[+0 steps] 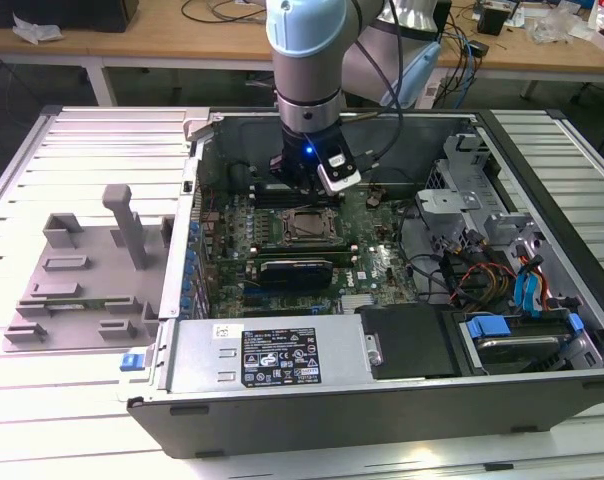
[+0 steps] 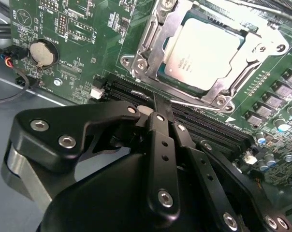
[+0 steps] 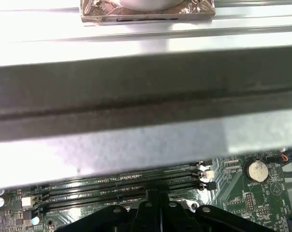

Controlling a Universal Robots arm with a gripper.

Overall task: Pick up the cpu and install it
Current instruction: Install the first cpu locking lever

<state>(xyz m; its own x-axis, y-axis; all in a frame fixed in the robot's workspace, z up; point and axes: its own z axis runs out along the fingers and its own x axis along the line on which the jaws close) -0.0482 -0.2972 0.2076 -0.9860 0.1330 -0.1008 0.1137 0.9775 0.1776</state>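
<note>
— Where is the gripper (image 2: 158, 104), and what are its fingers doing?

— In the second wrist view the two black fingers are pressed together with nothing between them. Their tips sit low over the black memory slots (image 2: 184, 118) on the green board (image 2: 78, 43).

— And the chip?

— The chip (image 2: 201, 50) lies seated in its socket, pale silver top up, inside the metal frame (image 2: 151, 48). It is just beyond the fingertips, not touched by them.

— What else is near?

— A round coin battery (image 2: 42, 52) sits on the board, off to one side of the socket. In the exterior view the arm (image 1: 307, 60) reaches down into the open computer case (image 1: 382, 390), and a grey plastic tray (image 1: 82, 290) lies outside the case on the exterior view's left.
</note>
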